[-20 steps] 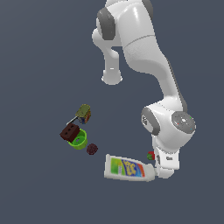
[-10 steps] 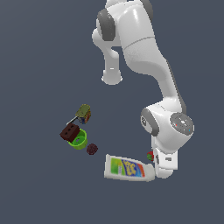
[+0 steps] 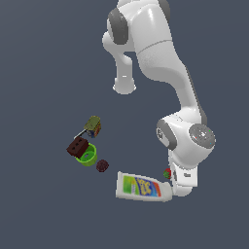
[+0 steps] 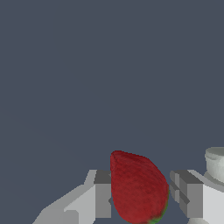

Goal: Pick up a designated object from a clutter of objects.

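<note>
Now the claw (image 4: 140,199) has sunk around the strawberry (image 4: 138,188), fingers closed against it on either side; it sits beside the white bottle's (image 3: 143,187) cap.

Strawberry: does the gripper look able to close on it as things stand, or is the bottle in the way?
Yes. In the wrist view the strawberry sits between the gripper fingers, with the fingers against it on each side. The white bottle lies beside it, outside the fingers.

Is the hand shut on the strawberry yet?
Yes: the hand is shut on it. Wrist view shows the strawberry between the fingers, no clear gap on either side.
</note>
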Available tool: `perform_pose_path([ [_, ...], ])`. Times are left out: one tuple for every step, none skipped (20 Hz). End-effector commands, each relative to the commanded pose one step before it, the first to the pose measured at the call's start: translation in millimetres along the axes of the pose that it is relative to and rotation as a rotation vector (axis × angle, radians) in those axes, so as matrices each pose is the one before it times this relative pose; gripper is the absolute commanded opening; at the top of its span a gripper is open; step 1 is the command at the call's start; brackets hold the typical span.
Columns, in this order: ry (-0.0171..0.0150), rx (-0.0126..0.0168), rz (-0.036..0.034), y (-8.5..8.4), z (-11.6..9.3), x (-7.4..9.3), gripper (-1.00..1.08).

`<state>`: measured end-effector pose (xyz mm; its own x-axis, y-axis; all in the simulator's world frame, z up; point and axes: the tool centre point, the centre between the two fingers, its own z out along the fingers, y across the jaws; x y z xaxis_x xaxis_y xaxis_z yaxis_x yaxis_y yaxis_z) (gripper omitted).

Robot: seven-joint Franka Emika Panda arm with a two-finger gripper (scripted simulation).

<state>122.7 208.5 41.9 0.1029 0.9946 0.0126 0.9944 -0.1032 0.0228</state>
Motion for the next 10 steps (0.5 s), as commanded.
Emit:
perform_pose_path([
  [-0.00258,0.00546,0.00100,-4.87,-0.56,-2.03,-1.00],
  [0.00000,0.00000,0.00000,-1.86,-2.29,-0.29,-1.00],
  [-0.00058,0.00034,0.00017,-2.04,-2.22,-0.42,-1.00],
  [0.00000,0.00000,0.00000,-2.36,-2.91,-0.37,-1.00],
  [-0.00041,0.00023,0.00012,-2.58,-2.97,-0.47,-1.00],
  [0.00000,0.00000,0.00000,-2.89,-3.57,-0.46,-1.00],
  [-0.00041,0.00023,0.00012,-3.13,-3.66,-0.56,-1.00],
  [-0.00042,0.00023,0.00012,-3.41,-4.02,-0.60,-1.00],
  [0.00000,0.00000,0.00000,-3.75,-4.63,-0.60,-1.00],
  [-0.00072,0.00039,0.00020,-3.96,-4.56,-0.73,-1.00],
])
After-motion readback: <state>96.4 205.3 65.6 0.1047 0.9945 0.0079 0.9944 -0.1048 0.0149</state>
